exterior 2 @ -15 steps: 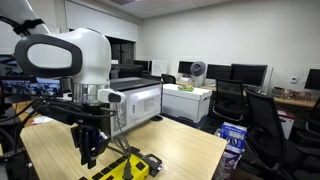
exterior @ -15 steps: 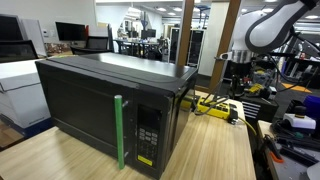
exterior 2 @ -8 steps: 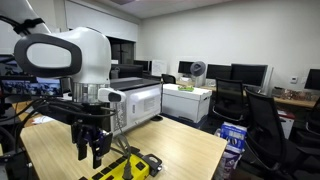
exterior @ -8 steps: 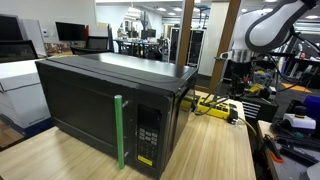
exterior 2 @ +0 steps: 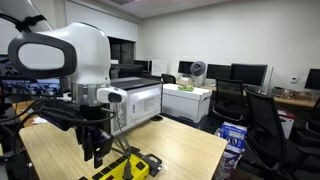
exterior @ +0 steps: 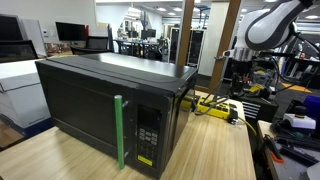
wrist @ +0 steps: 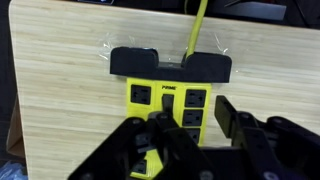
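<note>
1. My gripper (wrist: 190,130) hangs pointing down over the near end of the yellow power strip (wrist: 165,97). In the wrist view its two dark fingers (wrist: 232,122) frame the outlets.
2. Gripper state: jaws part-way open, with a clear gap between the fingers. Nothing is held. A small dark shape sits between the fingers on the outlet face; I cannot tell what it is, or whether a fingertip touches the strip.
3. The power strip lies flat on the wooden table (wrist: 60,80). Its black end block (wrist: 170,62) is at the far end, and a yellow cable (wrist: 198,25) runs away from that.
4. In an exterior view the gripper (exterior 2: 93,155) hovers just above the strip (exterior 2: 130,165), near the table's front edge.
5. In an exterior view the strip (exterior: 212,105) lies just beside the black microwave (exterior: 100,100), on the same table (exterior: 215,150).
6. The microwave door is shut, with a green upright handle (exterior: 119,130) beside the keypad.
</note>
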`<action>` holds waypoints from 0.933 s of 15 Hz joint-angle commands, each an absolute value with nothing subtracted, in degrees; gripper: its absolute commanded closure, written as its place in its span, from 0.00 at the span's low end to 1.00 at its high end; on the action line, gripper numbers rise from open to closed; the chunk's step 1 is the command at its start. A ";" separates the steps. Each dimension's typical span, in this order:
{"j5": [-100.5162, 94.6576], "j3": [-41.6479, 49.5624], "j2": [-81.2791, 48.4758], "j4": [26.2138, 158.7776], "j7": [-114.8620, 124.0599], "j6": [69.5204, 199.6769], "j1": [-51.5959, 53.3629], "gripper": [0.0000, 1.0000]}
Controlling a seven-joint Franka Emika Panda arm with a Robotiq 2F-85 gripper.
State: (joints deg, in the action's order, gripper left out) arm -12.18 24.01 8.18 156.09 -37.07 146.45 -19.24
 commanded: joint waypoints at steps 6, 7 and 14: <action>6.05 26.87 6.23 154.68 -53.51 150.00 -17.71 1.00; 7.84 26.84 5.66 154.52 -55.07 150.74 -17.48 1.00; 17.66 26.47 0.36 153.78 -64.42 155.86 -16.37 0.98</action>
